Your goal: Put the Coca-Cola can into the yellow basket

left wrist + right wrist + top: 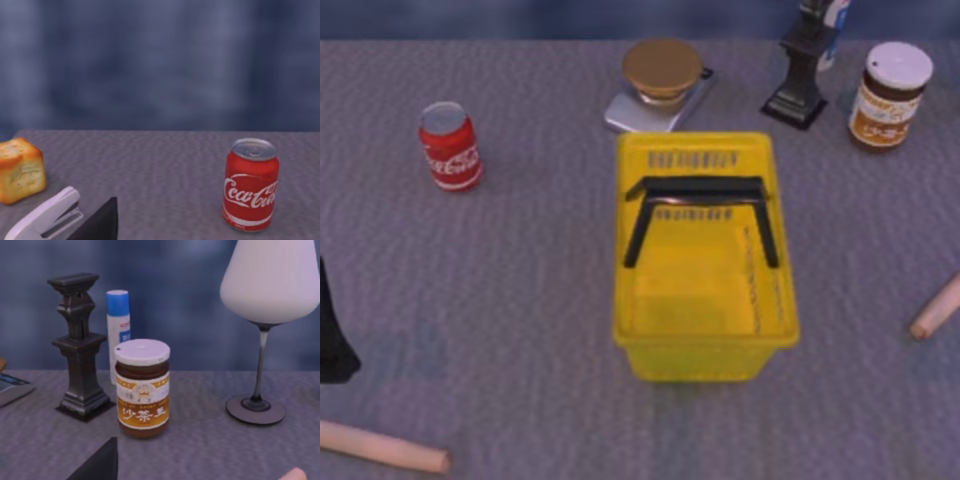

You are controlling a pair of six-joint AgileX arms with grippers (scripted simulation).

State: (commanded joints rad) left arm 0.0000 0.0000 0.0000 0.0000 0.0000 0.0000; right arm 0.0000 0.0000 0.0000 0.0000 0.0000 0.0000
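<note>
Top view shows only a dark part of the left arm (334, 335) at the table's left edge and nothing of the right arm (936, 308); whether either gripper's fingers are apart or together cannot be told. In the left wrist view a black wedge of the left gripper (97, 224) fills the lower edge, with a grey stapler (47, 216) just beside it and a toasted bread cube (20, 170) farther off. The Coca-Cola can (450, 146) stands upright on the table's left part, well apart from the yellow basket (702, 345), which sits at the centre with its black handle (700, 190) folded across the opening. Behind the basket is a kitchen scale (660, 85). At the right rear stand a dark pedestal (802, 75) and a brown jar (890, 95).
</note>
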